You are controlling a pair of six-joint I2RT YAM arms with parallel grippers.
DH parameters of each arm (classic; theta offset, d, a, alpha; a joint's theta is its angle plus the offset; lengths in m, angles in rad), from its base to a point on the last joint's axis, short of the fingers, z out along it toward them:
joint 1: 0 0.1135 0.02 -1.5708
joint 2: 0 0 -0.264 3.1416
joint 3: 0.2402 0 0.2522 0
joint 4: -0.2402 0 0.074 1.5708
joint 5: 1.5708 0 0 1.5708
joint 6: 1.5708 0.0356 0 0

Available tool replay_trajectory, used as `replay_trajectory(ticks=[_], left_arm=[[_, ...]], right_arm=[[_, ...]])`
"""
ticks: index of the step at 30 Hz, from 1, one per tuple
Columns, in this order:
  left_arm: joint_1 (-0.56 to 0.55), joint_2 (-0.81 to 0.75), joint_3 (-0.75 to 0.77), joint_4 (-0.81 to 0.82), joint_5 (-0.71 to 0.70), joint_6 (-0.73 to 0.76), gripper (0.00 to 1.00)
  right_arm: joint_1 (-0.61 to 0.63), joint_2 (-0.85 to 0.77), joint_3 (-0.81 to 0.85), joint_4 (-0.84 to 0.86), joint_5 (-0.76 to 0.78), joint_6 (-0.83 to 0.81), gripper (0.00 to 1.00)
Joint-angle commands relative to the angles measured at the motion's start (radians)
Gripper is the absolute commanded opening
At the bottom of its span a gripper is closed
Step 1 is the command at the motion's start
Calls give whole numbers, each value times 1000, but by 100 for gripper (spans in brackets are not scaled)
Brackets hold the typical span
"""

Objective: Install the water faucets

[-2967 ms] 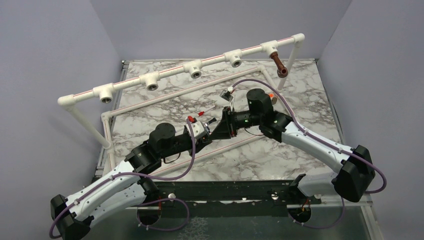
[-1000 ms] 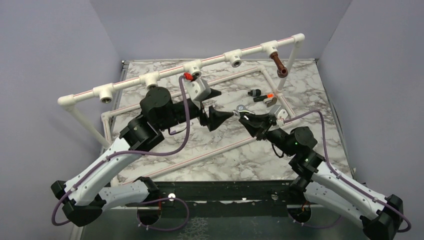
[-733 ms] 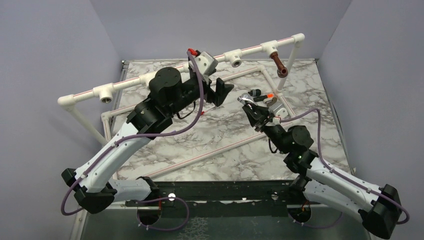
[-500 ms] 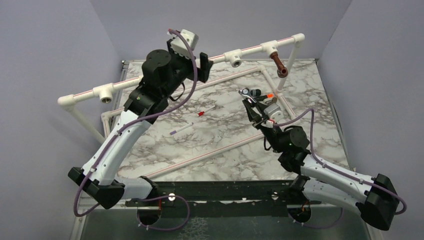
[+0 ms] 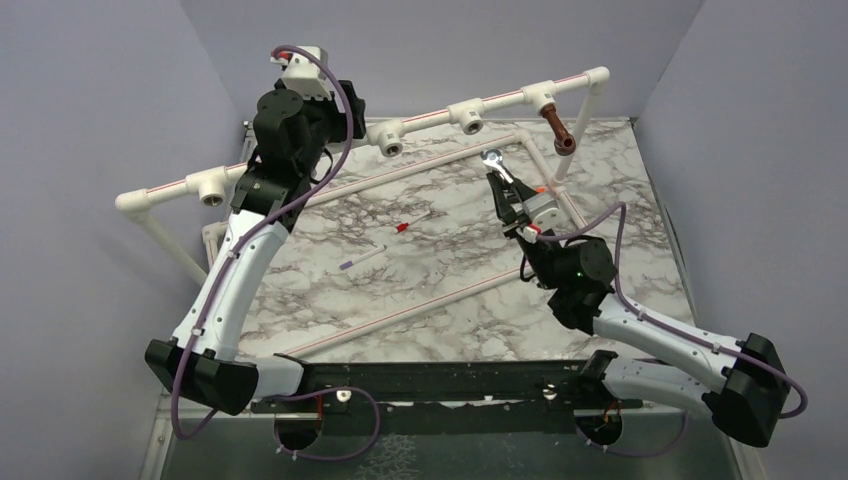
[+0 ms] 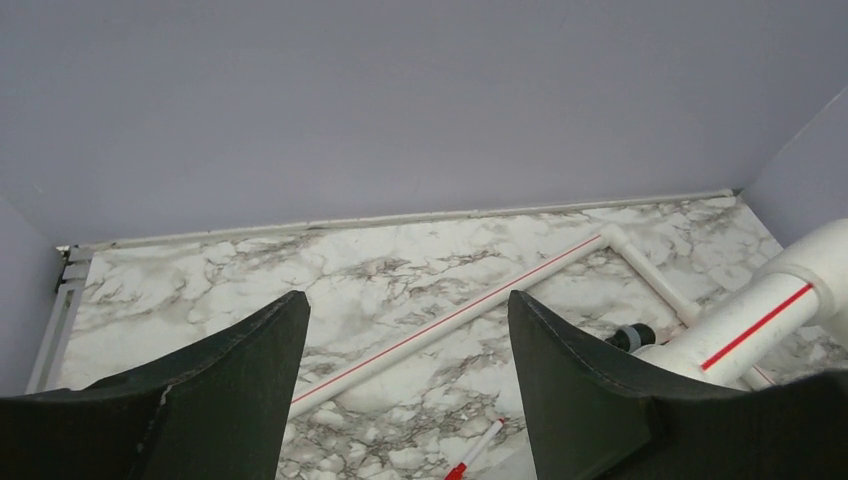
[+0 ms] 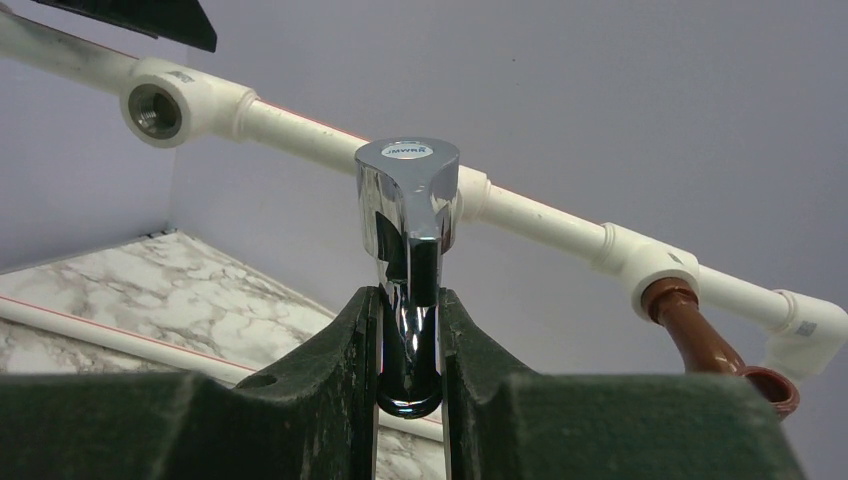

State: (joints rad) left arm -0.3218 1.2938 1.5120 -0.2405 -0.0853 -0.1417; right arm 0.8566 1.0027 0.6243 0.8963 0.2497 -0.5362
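Install prep: chrome faucet near pipe rail
Right gripper clenched on chrome faucet, likely keeping threads free; left gripper spread, empty.

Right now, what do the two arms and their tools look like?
The left arm and the right arm have white links with black joints; a purple cable loops along each. The left tool and the right tool have black wedge-shaped fingers.

Marbled table, white pipe frame resting on it, red-tipped stick and purple-tipped stick lying apart
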Motion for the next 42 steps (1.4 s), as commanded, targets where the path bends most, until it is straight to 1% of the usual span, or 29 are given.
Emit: replay_trajectory(ticks=[1, 5, 11, 15, 19, 21, 26, 31, 37, 42], left_arm=[[18, -31, -49, 42, -89, -3, 73], [19, -9, -45, 45, -178, 15, 73], [20, 53, 19, 43, -255, 48, 71], [15, 85, 31, 46, -316, 83, 70], [-30, 111, 55, 48, -437, 182, 70], [-56, 112, 53, 55, -471, 220, 70], [-114, 93, 11, 68, -493, 308, 71], [-115, 52, -28, 70, -459, 299, 72], [-114, 34, -75, 89, -462, 313, 72], [-113, 38, -82, 90, -456, 318, 72]], right_arm=[[7, 28, 53, 29, 29, -42, 0], [6, 58, 85, -13, 46, -37, 0], [7, 79, 91, -16, 48, 3, 1], [7, 85, 92, -12, 57, 22, 1], [6, 94, 113, -42, 63, 40, 0], [5, 93, 121, -58, 65, 49, 1], [6, 73, 128, -84, 87, 56, 1], [4, 61, 147, -141, 108, 37, 1], [3, 76, 172, -144, 113, 17, 1], [2, 120, 194, -98, 116, 10, 1]])
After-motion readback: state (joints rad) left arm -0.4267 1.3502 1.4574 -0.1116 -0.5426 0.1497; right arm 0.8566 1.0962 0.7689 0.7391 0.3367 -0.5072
